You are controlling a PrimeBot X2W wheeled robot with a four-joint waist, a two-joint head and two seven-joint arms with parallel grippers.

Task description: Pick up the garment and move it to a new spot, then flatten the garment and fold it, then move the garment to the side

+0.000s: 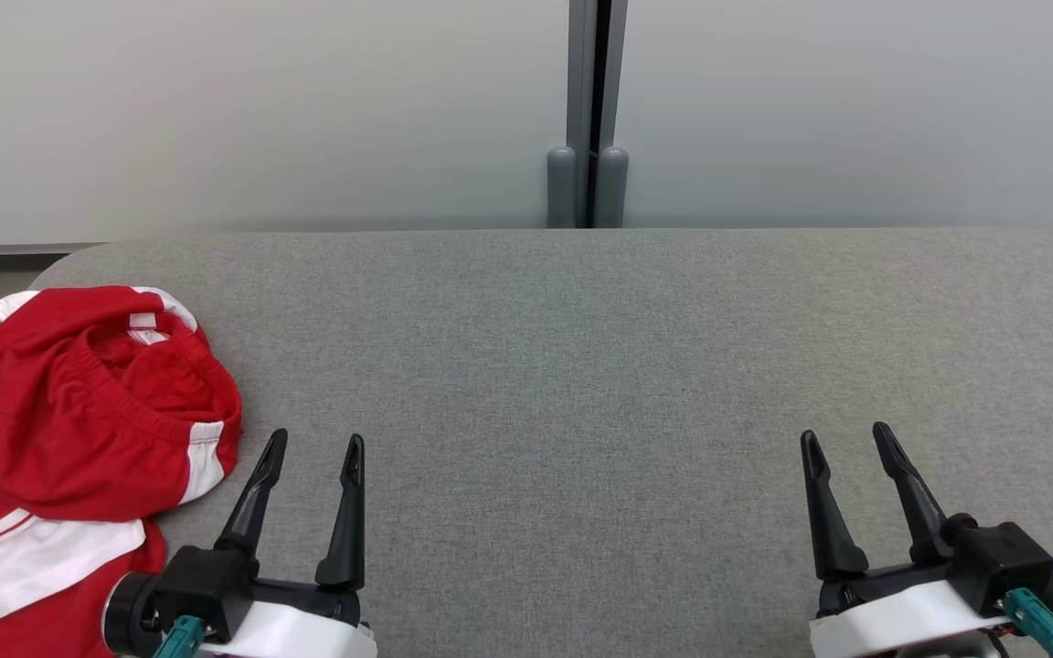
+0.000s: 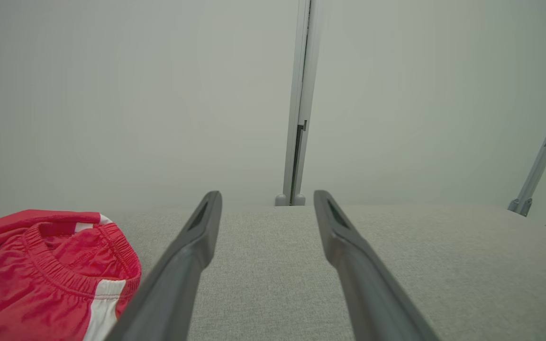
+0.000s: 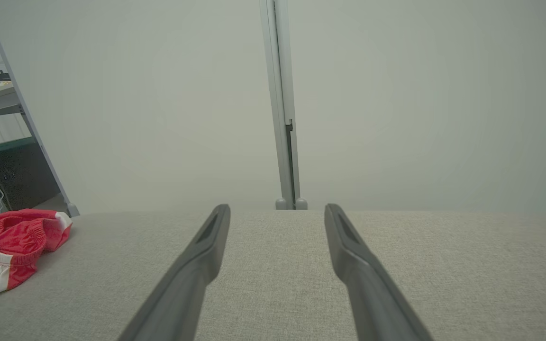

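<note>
Red garment with white side panels and an elastic waistband (image 1: 79, 429): lies crumpled at the left end of the grey fabric-covered table (image 1: 581, 366), part of it past the table's near-left edge, none of the task's steps done. Left gripper (image 1: 314, 446): fingers spread, empty, just right of the cloth, likely placed for the first pick. Right gripper (image 1: 846, 439): fingers spread, empty, well apart over bare table, probably where the flattening will go.

Matt woven table (image 1: 581, 366), soft cloth garment (image 1: 79, 411)
</note>
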